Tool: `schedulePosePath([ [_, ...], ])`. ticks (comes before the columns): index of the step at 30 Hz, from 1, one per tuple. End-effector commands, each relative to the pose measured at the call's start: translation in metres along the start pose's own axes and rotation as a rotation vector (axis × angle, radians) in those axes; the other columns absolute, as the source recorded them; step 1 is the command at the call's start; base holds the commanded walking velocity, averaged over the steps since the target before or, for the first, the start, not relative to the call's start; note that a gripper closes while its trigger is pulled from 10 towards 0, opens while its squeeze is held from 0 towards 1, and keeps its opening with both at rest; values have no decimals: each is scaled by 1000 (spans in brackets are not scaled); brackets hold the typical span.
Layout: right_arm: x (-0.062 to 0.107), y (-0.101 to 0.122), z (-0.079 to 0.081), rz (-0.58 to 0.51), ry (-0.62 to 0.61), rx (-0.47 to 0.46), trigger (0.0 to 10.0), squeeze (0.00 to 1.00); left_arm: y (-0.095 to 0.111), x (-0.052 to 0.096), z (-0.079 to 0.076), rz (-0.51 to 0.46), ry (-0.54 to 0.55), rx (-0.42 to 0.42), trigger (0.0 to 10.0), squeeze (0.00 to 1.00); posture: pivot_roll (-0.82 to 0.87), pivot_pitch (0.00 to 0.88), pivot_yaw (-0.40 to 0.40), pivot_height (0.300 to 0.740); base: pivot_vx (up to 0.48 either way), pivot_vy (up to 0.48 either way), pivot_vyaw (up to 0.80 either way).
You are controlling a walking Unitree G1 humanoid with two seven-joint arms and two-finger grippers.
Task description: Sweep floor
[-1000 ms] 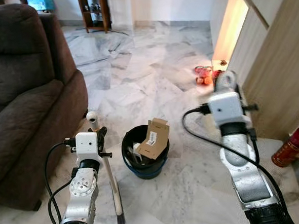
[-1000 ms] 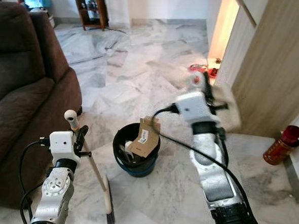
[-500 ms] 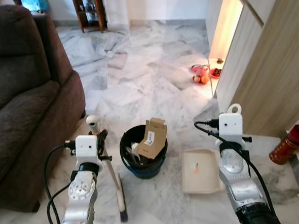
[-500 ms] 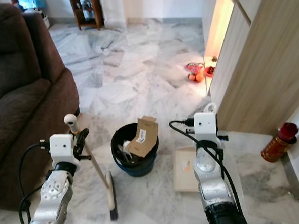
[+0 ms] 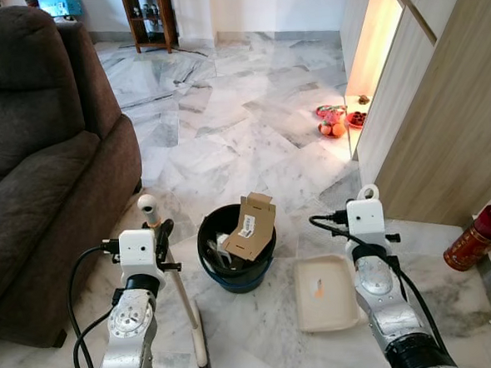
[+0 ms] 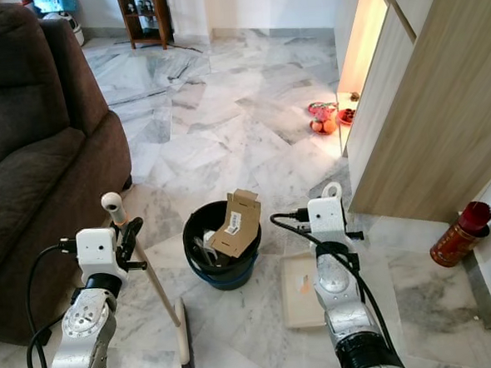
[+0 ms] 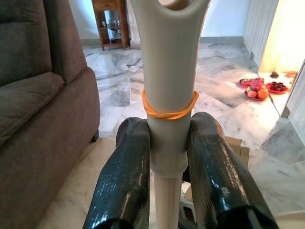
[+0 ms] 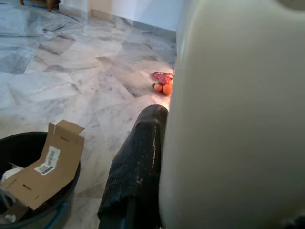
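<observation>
— Down comes the dustpan (image 5: 325, 291), swung up in the air a second ago, flat on the marble now, right of the black bin (image 5: 237, 249).

— And the broom (image 5: 183, 300)?

— Left gripper (image 7: 170, 157) clamped on its handle, bristles near-left of the bin. Right gripper (image 8: 143, 157) pressed against the dustpan handle; the left wrist view shows an orange band.

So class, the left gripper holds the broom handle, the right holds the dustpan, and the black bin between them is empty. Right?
Not quite: the black bin is not empty. The left eye view shows a cardboard box sticking out of it. The left gripper does hold the broom handle, the right the dustpan.
</observation>
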State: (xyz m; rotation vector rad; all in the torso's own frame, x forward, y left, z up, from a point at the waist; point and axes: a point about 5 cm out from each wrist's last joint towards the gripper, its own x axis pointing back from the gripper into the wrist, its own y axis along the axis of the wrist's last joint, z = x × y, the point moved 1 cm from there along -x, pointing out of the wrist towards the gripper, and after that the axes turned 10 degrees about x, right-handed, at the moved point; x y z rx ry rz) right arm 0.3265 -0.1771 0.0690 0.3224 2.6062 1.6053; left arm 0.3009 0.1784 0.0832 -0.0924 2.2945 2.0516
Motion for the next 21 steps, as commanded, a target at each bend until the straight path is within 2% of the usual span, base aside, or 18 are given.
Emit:
schedulePosePath([
  [1, -4, 13, -2, -64, -14, -43, 10000, 0, 11, -2, -4, -47, -19, -7, 10000, 0, 4, 75, 11, 740, 0, 0, 0],
  [11, -6, 13, 0, -70, 0, -86, 10000, 0, 11, -2, -4, -50, -24, -4, 10000, 0, 6, 72, 8, 740, 0, 0, 0],
  [21, -4, 15, 8, -104, 46, -88, 10000, 0, 11, -2, -7, -54, -27, 4, 10000, 0, 3, 65, 6, 740, -258, 0, 0],
])
